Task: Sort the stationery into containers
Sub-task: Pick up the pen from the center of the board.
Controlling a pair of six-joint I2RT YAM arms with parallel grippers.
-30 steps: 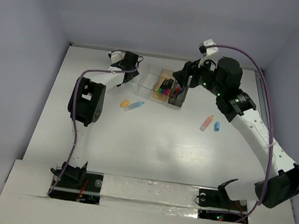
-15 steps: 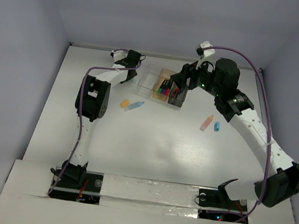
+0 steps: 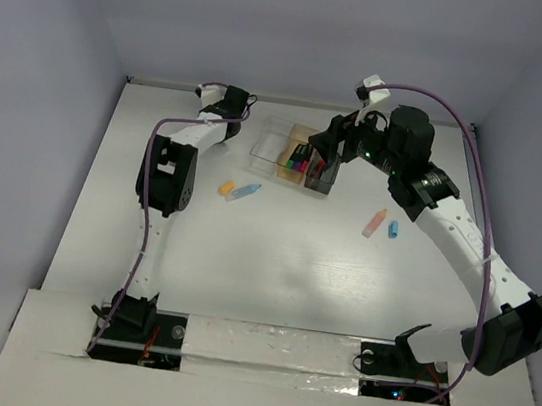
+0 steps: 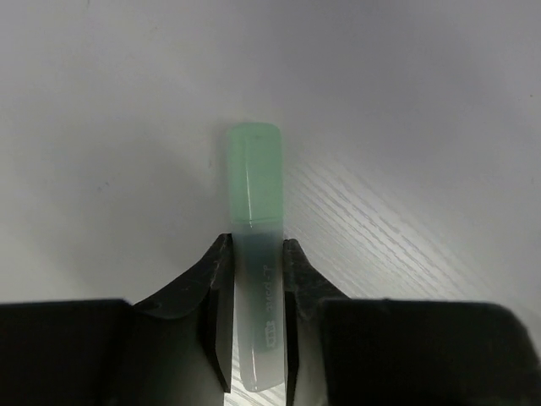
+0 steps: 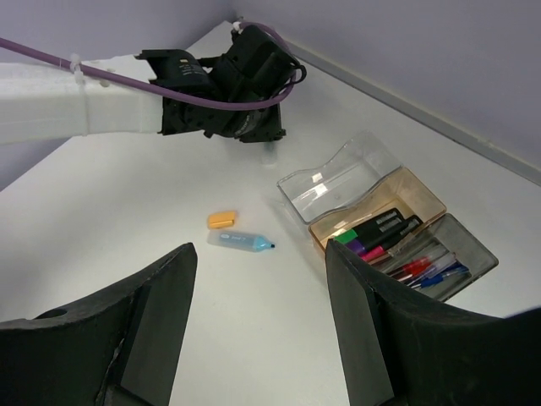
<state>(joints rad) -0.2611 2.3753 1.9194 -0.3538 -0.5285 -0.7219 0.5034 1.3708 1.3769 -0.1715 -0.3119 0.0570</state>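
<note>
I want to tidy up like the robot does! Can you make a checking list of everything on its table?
Surface: white table, wood-grained.
Job's things: clear box empty; tan box holds markers; grey box holds pens; orange piece, blue marker, orange marker and blue piece lie loose.
Clutter: nothing seen.
Grippers: left gripper shut on green marker; right gripper open, by the boxes.
Cables: purple cable along each arm.
Surroundings: plain walls on three sides.
</note>
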